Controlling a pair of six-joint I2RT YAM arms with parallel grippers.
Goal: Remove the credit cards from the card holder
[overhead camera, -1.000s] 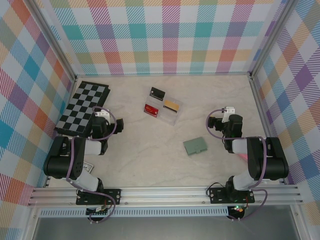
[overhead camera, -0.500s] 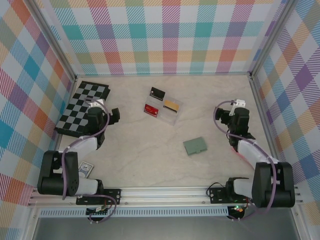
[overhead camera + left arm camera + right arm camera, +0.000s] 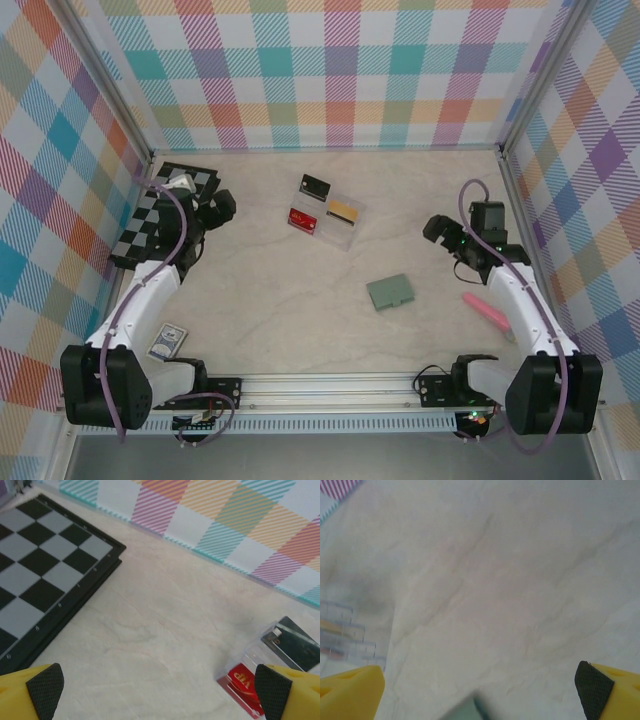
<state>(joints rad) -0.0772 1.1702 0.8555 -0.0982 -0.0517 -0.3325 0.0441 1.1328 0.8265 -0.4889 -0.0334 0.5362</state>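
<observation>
Top external: left end effector (image 3: 222,210) and right end effector (image 3: 438,229) spread, empty

The small flat grey-green card holder (image 3: 391,292) lay on the pale marbled desk (image 3: 280,290) nearer the right arm. A red credit card (image 3: 302,219) and a yellow-orange credit card (image 3: 344,211) lay at the clear plastic tray (image 3: 340,236).

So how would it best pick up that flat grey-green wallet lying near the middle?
Probably from straight above, with the right gripper, the nearer one, jaws open. The card holder lies closed and flat on the table, so pinch across its shorter width, one finger on each long edge.
</observation>
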